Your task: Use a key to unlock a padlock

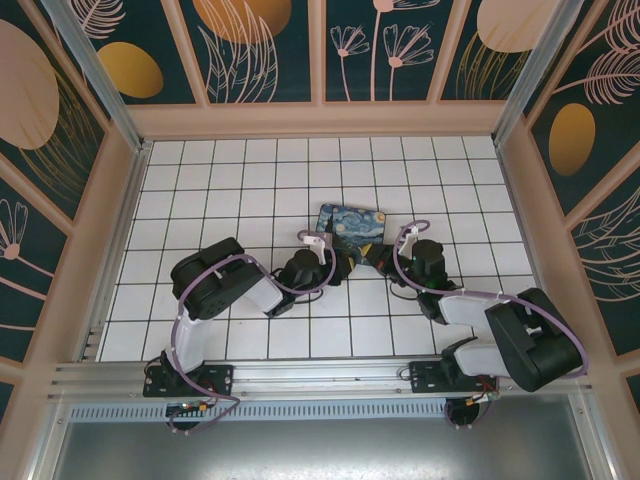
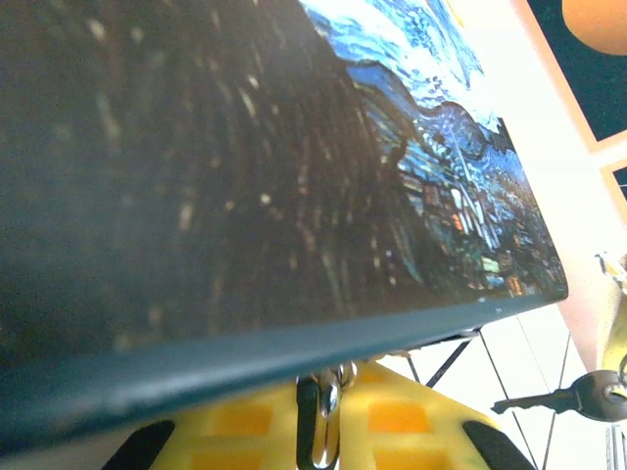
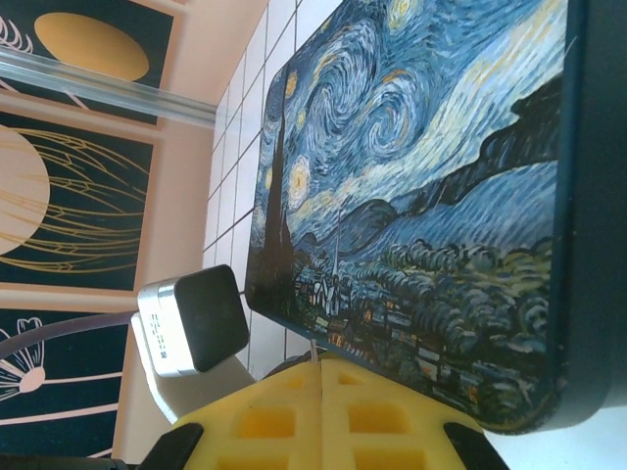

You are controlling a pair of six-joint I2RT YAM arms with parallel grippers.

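My left gripper (image 1: 338, 263) sits at the near edge of the painted box (image 1: 350, 222). In the left wrist view its yellow pads (image 2: 411, 416) are shut on the padlock (image 2: 328, 416). Only a silvery curved bit of metal and a dark loop poke out, under the box's dark edge (image 2: 245, 343). My right gripper (image 1: 384, 256) is close beside it on the right. Its pads (image 3: 392, 416) are pressed together on the key (image 3: 315, 351), seen as a thin sliver at their tips. The key (image 2: 549, 399) also appears in the left wrist view, blade pointing left.
The dark blue swirl-painted box (image 3: 421, 196) lies flat on the white tiled floor (image 1: 250, 170), right in front of both grippers. The left arm's silver-and-black camera block (image 3: 191, 328) is close to my right gripper. Patterned walls (image 1: 320, 50) enclose the floor.
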